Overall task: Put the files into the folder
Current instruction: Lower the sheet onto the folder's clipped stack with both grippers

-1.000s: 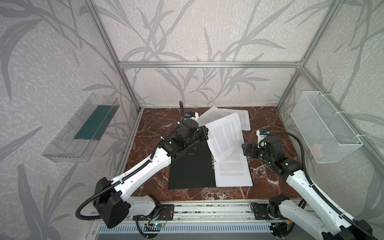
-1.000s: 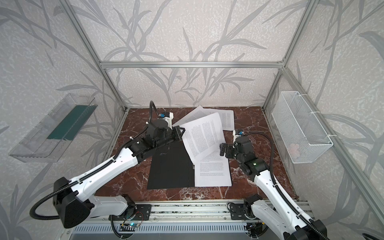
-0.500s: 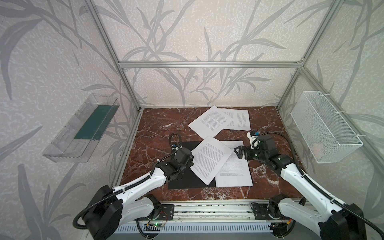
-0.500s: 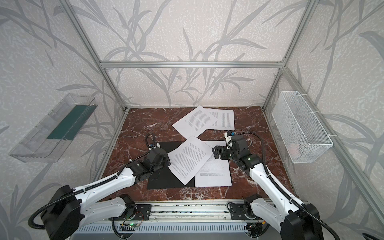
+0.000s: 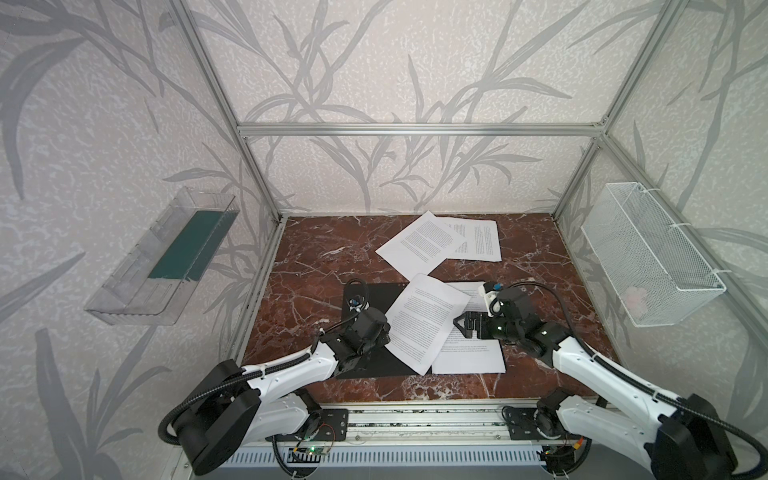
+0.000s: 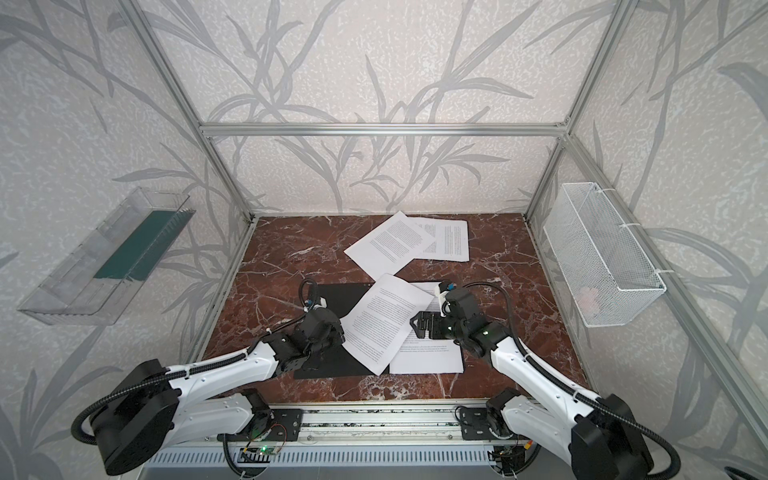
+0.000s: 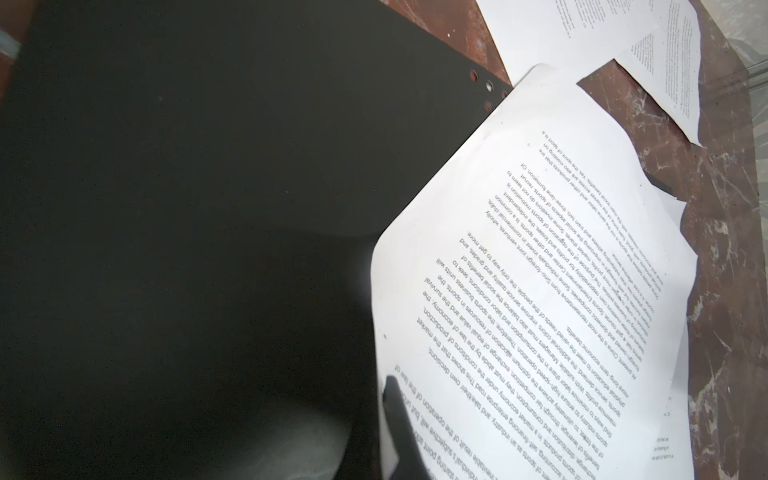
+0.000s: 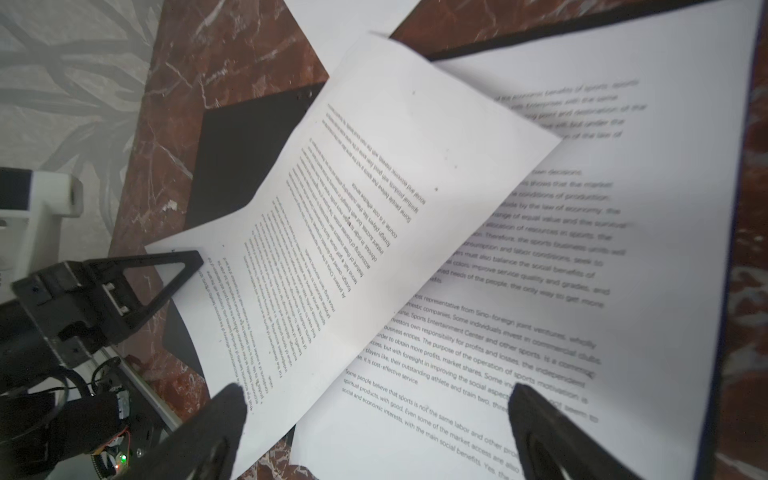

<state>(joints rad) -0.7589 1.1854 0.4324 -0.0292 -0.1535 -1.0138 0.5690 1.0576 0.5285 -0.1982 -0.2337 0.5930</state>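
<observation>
Fingers of left arm (image 8: pixel 166 274) pinching sheet (image 8: pixel 374 208) corner, right fingers (image 8: pixel 216 428) splayed, hovering low

The left arm (image 5: pixel 291 370) and right arm (image 5: pixel 602 374) are clad in glossy white shells and jointed with black housings (image 5: pixel 212 428). Black ribbed cable conduits (image 5: pixel 195 392) are run alongside. Black, triangular, open-framed fingers (image 8: pixel 189 262) are fitted; small green lamps (image 6: pixel 484 332) are lit.
</observation>
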